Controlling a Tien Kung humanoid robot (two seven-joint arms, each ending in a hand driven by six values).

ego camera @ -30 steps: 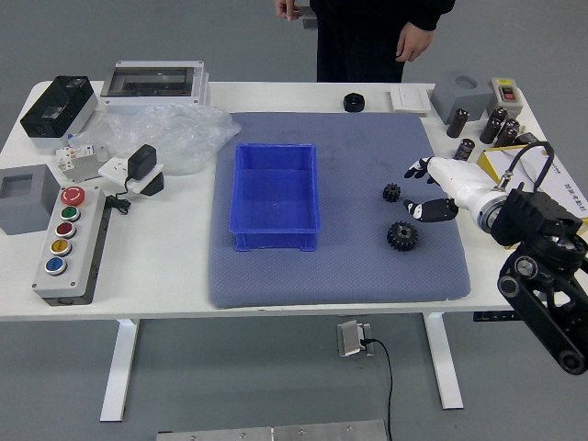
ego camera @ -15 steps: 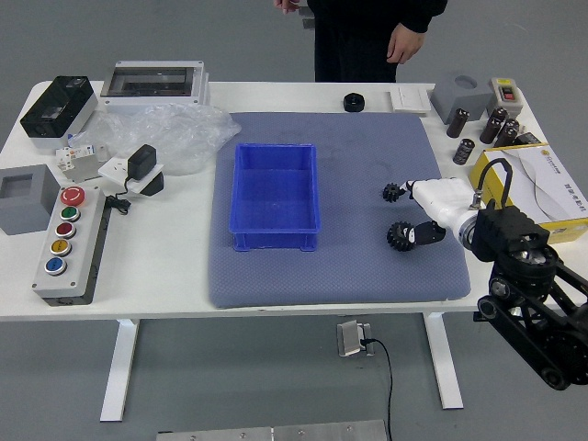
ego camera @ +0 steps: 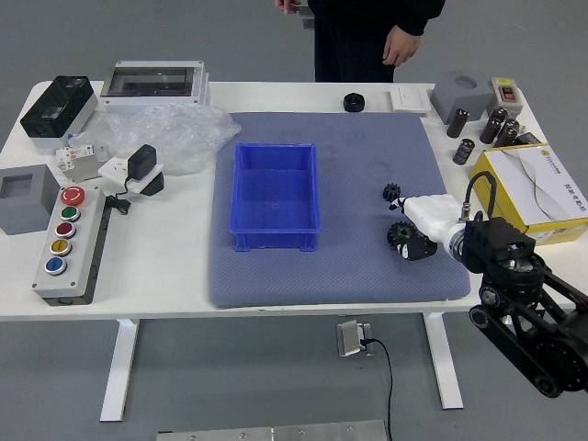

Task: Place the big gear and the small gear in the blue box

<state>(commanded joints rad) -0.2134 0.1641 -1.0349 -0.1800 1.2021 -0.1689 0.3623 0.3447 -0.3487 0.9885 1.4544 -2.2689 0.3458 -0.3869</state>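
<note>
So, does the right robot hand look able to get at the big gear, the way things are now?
Yes, it seems so. The right robot hand is right at the big gear, covering part of it in this view, and the blue box stands well aside, not in the way.

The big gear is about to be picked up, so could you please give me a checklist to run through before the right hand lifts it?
1. Right hand at the big gear: ok.
2. Secure grasp on it: cannot tell.
3. Small gear free of the right hand: cannot tell, they are very close.
4. Blue box upright, open at the top: ok.
5. Person's hands away from the blue box: ok.
</note>
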